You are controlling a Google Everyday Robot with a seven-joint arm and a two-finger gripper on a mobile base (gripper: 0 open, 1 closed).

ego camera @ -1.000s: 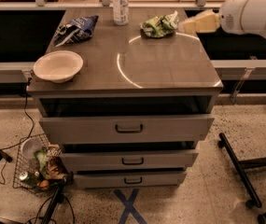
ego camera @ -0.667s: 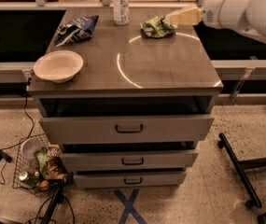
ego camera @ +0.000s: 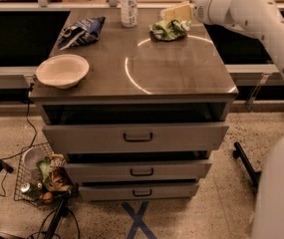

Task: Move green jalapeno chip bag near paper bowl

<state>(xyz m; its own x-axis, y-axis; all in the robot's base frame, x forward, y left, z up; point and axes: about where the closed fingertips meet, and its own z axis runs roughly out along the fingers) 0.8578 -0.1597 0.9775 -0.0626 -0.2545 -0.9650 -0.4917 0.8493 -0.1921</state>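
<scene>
The green jalapeno chip bag lies crumpled at the back right of the grey cabinet top. The paper bowl sits at the front left corner of the top, far from the bag. My gripper reaches in from the right on the white arm and hangs just above and behind the bag, close to its top edge.
A dark blue chip bag lies at the back left. A clear bottle stands at the back middle. Drawers are below the top. A wire basket with items sits on the floor at left.
The arm has swung left and down toward the green bag; the gripper now hangs right over the bag's back edge. The bag and bowl have not moved.
</scene>
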